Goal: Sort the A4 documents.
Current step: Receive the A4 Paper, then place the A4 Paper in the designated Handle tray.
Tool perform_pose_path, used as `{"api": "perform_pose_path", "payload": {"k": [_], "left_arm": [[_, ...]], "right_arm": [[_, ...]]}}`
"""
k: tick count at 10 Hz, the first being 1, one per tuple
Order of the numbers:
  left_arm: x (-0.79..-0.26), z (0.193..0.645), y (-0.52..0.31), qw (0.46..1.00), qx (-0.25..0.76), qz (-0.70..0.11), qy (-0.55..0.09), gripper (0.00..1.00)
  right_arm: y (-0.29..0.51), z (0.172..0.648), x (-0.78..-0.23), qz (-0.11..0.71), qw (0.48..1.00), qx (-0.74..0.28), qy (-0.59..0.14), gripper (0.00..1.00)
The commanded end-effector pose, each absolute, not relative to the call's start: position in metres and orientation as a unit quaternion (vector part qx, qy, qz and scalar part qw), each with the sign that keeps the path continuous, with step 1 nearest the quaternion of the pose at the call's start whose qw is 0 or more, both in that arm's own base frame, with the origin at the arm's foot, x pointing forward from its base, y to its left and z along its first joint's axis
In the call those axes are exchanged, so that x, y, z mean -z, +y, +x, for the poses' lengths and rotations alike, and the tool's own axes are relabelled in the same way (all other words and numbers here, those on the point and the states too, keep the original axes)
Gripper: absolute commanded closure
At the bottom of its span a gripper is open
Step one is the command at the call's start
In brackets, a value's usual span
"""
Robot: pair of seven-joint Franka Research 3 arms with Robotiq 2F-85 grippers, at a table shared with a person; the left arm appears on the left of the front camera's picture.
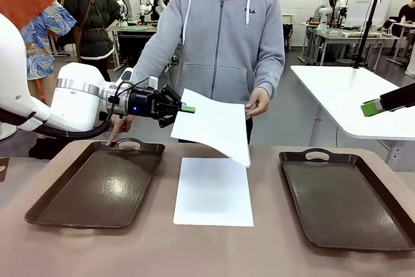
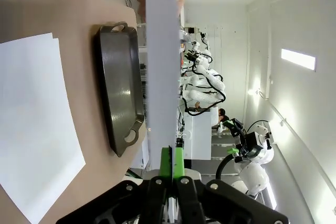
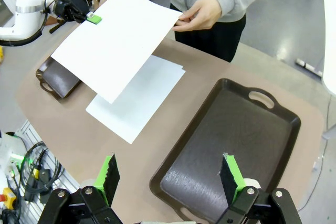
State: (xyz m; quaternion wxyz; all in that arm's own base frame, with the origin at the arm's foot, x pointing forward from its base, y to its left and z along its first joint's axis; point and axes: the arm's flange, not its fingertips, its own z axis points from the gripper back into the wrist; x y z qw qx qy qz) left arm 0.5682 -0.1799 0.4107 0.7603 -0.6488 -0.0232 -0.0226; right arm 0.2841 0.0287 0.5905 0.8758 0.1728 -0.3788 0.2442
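Above table (image 1: 214,251) centre | left tool (image 1: 187,109) pinching raised sheet (image 1: 214,124) edge | right tool (image 3: 169,174) spread

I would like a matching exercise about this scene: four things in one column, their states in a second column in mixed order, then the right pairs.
1. raised sheet
2. flat sheets
3. left gripper
4. right gripper

a. open, holding nothing
b. lying on the table
c. shut on a paper edge
d. in the air, also held by the person's hand

Pairs: 1-d, 2-b, 3-c, 4-a
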Motion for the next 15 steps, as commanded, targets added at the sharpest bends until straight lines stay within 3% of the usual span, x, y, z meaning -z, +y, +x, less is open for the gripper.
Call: {"api": "perform_pose_path", "payload": {"k": [1,12,14,15], "left_arm": [[-0.409,0.569,-0.18,0.762,0.018,-0.647,-0.022,1.0],[-0.41,0.568,-0.18,0.76,0.022,-0.649,-0.023,0.99],[-0.429,0.546,-0.179,0.774,0.095,-0.623,-0.064,0.99],[-0.432,0.535,-0.175,0.769,0.141,-0.622,-0.043,0.99]], "right_arm": [[0.028,0.286,-0.589,0.179,0.874,-0.248,-0.377,0.0],[0.028,0.286,-0.589,0.179,0.874,-0.248,-0.377,0.0],[0.028,0.286,-0.589,0.179,0.874,-0.248,-0.377,0.0],[0.028,0.286,-0.589,0.179,0.874,-0.248,-0.377,0.0]]}}
